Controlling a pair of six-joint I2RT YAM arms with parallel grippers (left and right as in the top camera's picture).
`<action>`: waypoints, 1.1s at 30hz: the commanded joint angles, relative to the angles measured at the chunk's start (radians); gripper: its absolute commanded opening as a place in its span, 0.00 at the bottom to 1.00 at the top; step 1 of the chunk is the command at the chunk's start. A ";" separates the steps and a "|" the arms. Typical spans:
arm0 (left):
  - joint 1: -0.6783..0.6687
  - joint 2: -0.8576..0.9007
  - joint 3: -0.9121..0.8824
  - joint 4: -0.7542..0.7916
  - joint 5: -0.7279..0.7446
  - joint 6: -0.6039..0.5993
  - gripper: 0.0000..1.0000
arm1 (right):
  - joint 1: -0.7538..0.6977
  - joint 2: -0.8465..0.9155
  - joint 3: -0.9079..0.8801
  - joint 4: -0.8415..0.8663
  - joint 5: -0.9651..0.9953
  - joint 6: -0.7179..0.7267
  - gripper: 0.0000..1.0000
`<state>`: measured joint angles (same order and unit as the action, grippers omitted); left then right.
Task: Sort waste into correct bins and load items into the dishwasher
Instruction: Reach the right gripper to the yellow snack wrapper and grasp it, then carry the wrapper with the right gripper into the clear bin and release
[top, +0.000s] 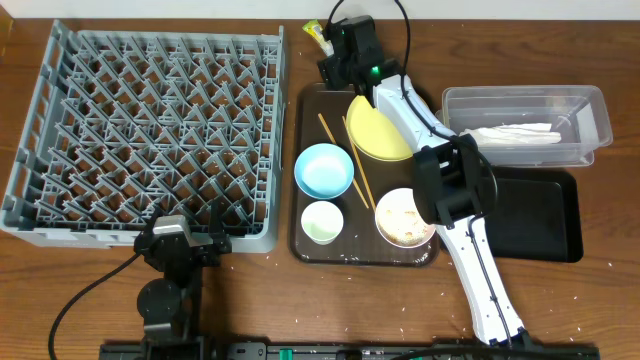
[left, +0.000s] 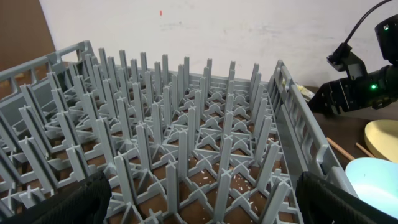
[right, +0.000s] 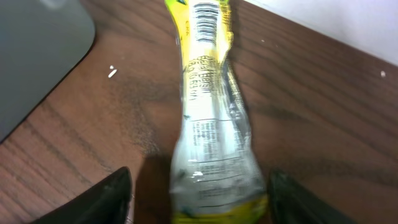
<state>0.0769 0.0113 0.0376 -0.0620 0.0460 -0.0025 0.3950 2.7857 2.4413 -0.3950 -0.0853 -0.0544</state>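
Observation:
The green-and-yellow wrapper (right: 210, 118) lies on the wooden table behind the brown tray, also seen in the overhead view (top: 318, 36). My right gripper (right: 199, 199) is open, one finger on each side of the wrapper's near end, not closed on it; it reaches over the tray's far end (top: 331, 52). My left gripper (left: 199, 199) is open and empty over the front edge of the grey dish rack (top: 150, 120). The napkin (top: 515, 134) lies in the clear tub (top: 590, 110). The black tray (top: 540, 215) sits in front of the tub.
The brown serving tray (top: 300, 235) holds the yellow plate (top: 378, 132), blue bowl (top: 324, 170), white cup (top: 322, 222), chopsticks (top: 358, 170) and the white bowl (top: 403, 218) with rice-like scraps. The right arm stretches above the tray's right side. Rice grains are scattered under the rack (left: 239, 180).

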 joint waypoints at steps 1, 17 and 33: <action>0.003 -0.005 -0.030 -0.011 -0.006 0.006 0.95 | -0.002 0.015 0.012 -0.001 0.009 0.010 0.55; 0.003 -0.005 -0.030 -0.011 -0.006 0.006 0.95 | -0.024 -0.179 0.013 -0.128 0.002 0.088 0.01; 0.003 -0.005 -0.030 -0.011 -0.006 0.006 0.95 | -0.168 -0.621 0.013 -0.880 0.015 0.327 0.02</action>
<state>0.0769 0.0109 0.0372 -0.0612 0.0463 -0.0025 0.3008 2.2002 2.4493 -1.2171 -0.0860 0.1455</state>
